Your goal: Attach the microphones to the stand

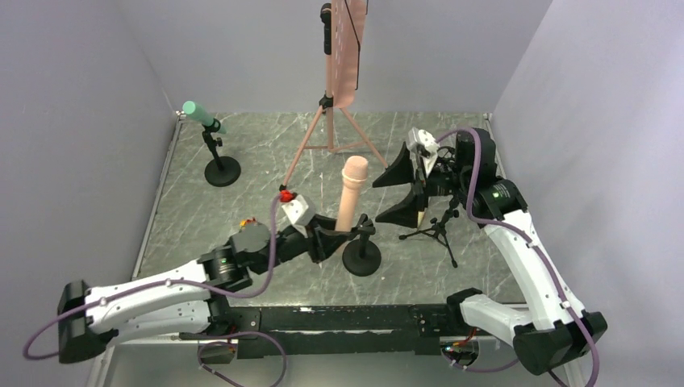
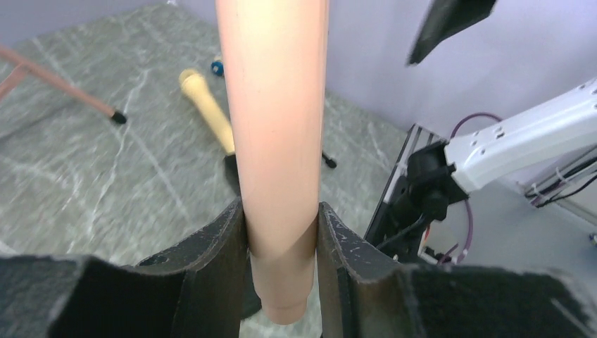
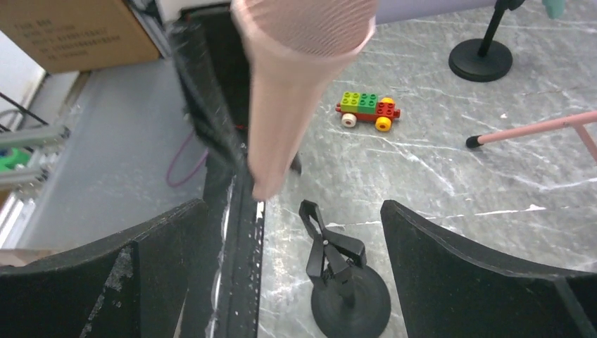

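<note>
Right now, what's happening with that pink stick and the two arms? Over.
Left hand shut on pink microphone, held upright. Right hand open, empty, beside it. Round-base stand clip empty, mic not clipped yet. Nothing between mic and clip.

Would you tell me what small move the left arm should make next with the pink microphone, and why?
Probably bring the pink microphone to the open right gripper, so that it can take hold of it. The left gripper is shut on it upright, its end near the round-based stand's clip but not in it; the right gripper hangs open nearby.
</note>
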